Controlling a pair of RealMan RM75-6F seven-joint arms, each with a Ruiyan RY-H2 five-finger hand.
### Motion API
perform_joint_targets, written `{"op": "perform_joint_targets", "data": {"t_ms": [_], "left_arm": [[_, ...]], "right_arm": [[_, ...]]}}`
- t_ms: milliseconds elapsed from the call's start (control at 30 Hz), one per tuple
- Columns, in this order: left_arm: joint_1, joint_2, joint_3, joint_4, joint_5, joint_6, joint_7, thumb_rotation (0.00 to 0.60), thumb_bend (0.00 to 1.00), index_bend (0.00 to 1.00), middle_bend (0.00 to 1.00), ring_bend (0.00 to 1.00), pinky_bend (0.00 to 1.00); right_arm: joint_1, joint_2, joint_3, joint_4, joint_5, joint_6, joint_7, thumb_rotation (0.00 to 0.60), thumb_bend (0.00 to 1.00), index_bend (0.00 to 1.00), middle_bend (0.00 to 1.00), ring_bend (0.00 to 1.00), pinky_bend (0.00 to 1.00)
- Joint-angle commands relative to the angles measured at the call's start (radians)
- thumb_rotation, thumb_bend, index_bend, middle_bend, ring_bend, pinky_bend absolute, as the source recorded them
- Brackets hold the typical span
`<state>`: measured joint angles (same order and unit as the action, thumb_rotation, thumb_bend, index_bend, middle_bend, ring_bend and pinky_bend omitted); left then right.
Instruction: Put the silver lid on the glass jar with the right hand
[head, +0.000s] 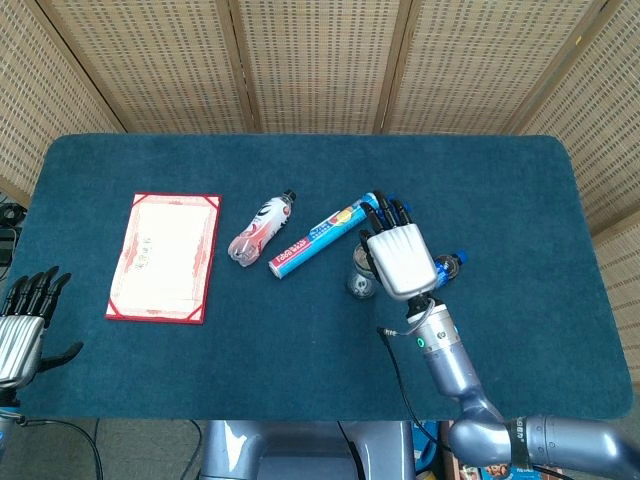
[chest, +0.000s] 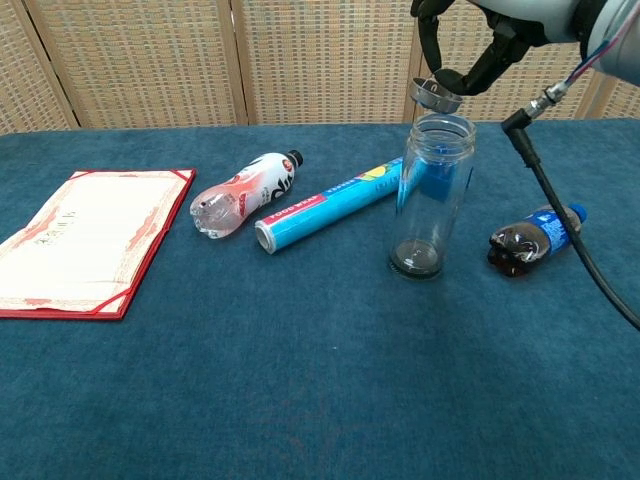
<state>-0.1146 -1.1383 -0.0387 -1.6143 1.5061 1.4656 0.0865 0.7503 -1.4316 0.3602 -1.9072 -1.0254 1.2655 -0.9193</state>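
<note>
The right hand was out over the middle of the desk, back side up, with its dark fingers pointing toward the far edge. Its silver arm reached in from the near edge. In the chest view, its fingers pinched something small. The left hand waited off the near left corner, fingers apart and holding nothing.
</note>
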Motion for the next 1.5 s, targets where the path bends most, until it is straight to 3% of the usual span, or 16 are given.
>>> {"op": "perform_joint_targets", "data": {"t_ms": [33,1500], "left_arm": [[-0.001,0.005,-0.004,-0.009,0.000,0.003,-0.002,0.600,0.20,0.00,0.00,0.00,0.00],[-0.003,0.025,-0.007,-0.045,0.008,0.015,-0.021,0.600,0.20,0.00,0.00,0.00,0.00]], "right_arm": [[0.002,0.005,-0.011,0.008,-0.003,0.008,0.013,0.600,0.58,0.64,0.25,0.01,0.21],[0.037,-0.026,-0.072,0.087,0.014,0.037,0.076,0.600,0.58,0.64,0.25,0.02,0.21]]}}
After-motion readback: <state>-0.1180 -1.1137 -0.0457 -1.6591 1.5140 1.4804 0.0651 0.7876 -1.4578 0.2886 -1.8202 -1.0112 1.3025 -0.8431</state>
